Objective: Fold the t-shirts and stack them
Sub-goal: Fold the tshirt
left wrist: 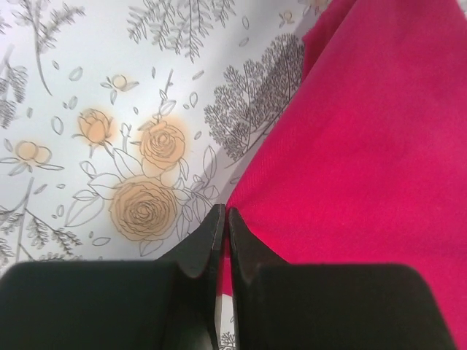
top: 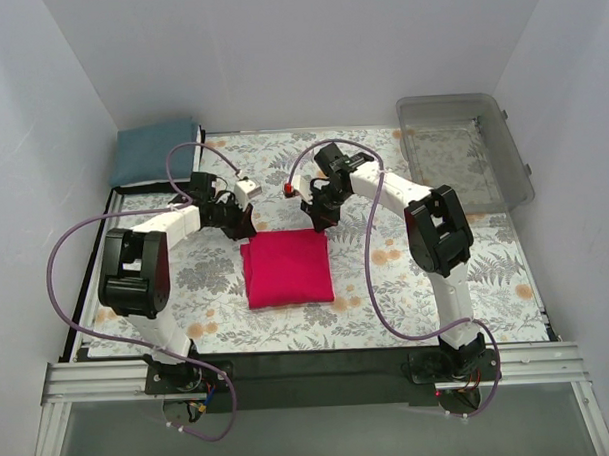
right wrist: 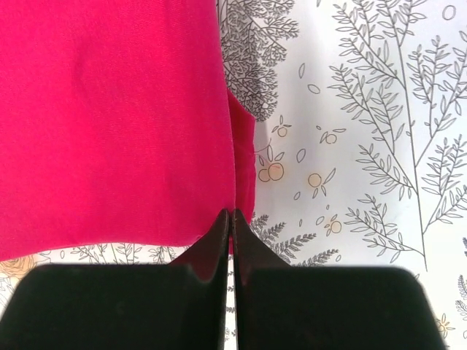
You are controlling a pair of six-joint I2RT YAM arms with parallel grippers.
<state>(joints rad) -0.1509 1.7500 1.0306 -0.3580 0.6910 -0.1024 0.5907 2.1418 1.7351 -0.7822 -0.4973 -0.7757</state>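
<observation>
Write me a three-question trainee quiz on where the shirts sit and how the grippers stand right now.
1. True or false: the folded crimson-pink cloth t-shirt lies inside the clear plastic bin.
2. Where is the folded dusty teal-blue cloth t-shirt? A) at the far-left corner of the floral-covered table; B) on top of the pink shirt; C) in the bin.
3. Fill in: in the wrist views, the left gripper and the right gripper are both ___ (open or shut).
Key: 1 false; 2 A; 3 shut.
</observation>
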